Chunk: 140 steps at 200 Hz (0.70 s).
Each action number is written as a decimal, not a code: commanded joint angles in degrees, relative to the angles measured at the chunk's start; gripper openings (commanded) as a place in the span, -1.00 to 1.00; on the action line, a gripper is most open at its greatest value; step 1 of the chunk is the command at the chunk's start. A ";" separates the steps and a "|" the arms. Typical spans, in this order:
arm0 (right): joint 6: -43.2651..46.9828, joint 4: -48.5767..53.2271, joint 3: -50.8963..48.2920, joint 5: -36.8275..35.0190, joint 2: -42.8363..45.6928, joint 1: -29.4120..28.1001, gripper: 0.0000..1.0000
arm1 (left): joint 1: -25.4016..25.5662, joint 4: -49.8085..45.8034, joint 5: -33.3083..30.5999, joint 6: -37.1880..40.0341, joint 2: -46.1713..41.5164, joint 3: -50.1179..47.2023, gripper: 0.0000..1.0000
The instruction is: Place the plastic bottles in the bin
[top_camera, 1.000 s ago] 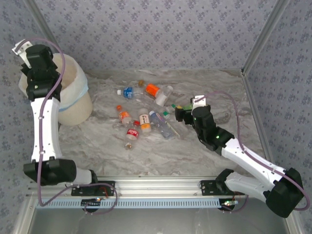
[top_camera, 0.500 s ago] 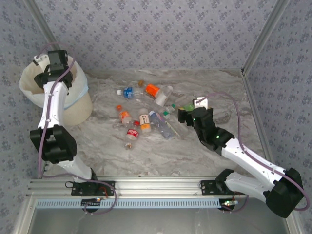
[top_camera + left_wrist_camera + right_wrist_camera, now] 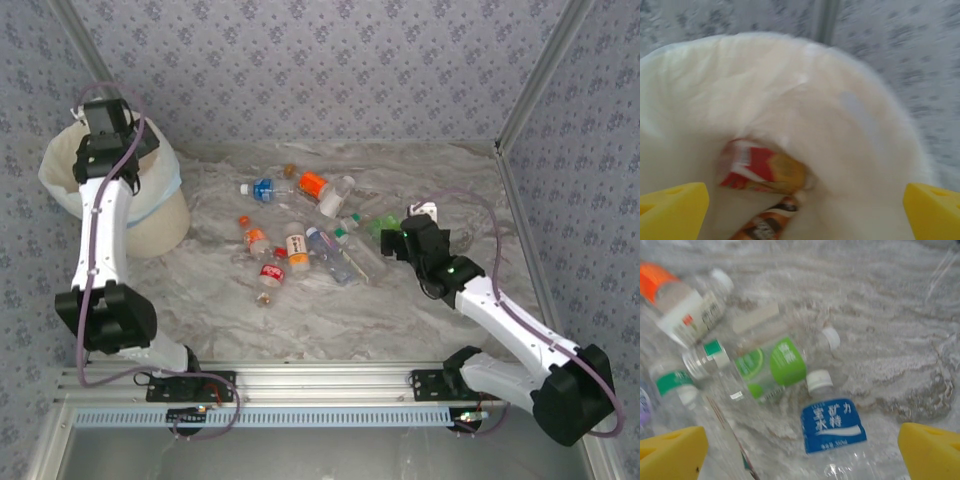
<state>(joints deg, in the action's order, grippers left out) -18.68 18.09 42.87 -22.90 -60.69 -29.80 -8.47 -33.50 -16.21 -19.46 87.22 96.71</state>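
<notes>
Left arm has swung over the tall pale-blue lined bin [image 3: 160, 225]; the left gripper [image 3: 108, 140] now gapes, empty.
Inside the white liner [image 3: 790, 80] lies a blurred, apparently red-labelled clear plastic bottle [image 3: 762, 167]. The right gripper [image 3: 800, 445] hangs spread wide above a blue-labelled bottle [image 3: 832, 427]; other bottles [image 3: 300, 240] litter the marbled table [image 3: 330, 310].

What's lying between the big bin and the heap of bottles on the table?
Nothing: the overhead view shows bare marbled table between the bin and the bottles.
</notes>
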 commanded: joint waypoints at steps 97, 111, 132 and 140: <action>10.62 13.17 9.39 25.90 -17.00 0.44 0.83 | 5.67 24.21 39.03 -17.66 -23.00 -23.83 0.99; 11.32 13.61 10.75 25.81 -19.35 0.08 0.80 | 7.67 22.55 39.38 -16.60 -24.75 -24.28 0.99; 12.15 14.04 12.58 24.90 -22.71 -0.33 0.72 | 9.64 20.51 39.98 -15.86 -26.76 -25.46 0.99; 12.37 14.38 13.29 24.53 -23.83 -0.43 0.69 | 10.17 20.30 40.37 -15.57 -27.31 -26.14 0.99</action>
<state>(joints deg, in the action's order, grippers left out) -8.16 29.69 53.17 1.37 -81.93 -29.80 0.47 -14.72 21.50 -35.05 62.81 71.48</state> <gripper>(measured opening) 0.860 0.993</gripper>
